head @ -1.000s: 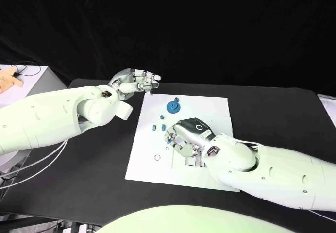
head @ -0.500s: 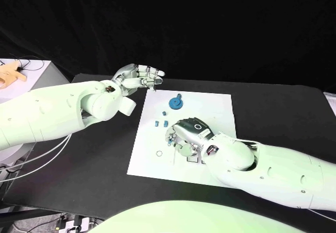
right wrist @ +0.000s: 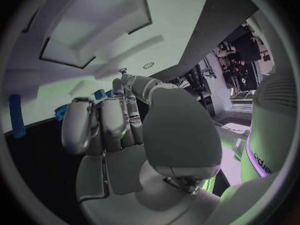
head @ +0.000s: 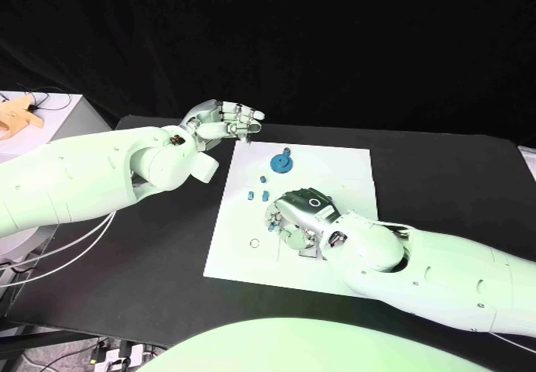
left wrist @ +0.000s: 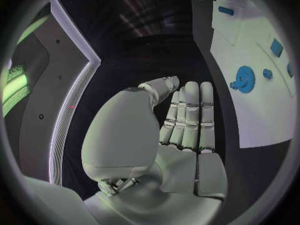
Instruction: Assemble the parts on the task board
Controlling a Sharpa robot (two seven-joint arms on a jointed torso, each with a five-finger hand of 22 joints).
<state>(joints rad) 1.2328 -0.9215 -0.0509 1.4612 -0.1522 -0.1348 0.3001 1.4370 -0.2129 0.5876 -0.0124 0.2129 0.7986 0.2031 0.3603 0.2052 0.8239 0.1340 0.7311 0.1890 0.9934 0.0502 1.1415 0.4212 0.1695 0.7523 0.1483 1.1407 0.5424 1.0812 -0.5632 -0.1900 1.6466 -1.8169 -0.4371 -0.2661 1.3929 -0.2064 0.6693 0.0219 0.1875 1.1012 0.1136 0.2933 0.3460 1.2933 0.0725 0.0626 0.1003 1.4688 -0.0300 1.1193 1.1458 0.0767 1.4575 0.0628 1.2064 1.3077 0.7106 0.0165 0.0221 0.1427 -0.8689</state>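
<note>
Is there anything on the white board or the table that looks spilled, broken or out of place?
Nothing stands out. The task board lies flat on the black table, with the blue gear and small blue parts on it. The right hand is over the board; the left hand is beyond its far corner.

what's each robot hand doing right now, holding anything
Left robot hand: open, fingers straight, holding nothing, off the task board's far corner.
Right robot hand: over the board, fingers curled down; cannot tell if it holds a part.

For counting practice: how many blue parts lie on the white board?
6: a gear at the far end, a small piece beside it, another nearer the blocks, two blocks mid-board, a sixth piece by the right hand; more may hide underneath.
</note>
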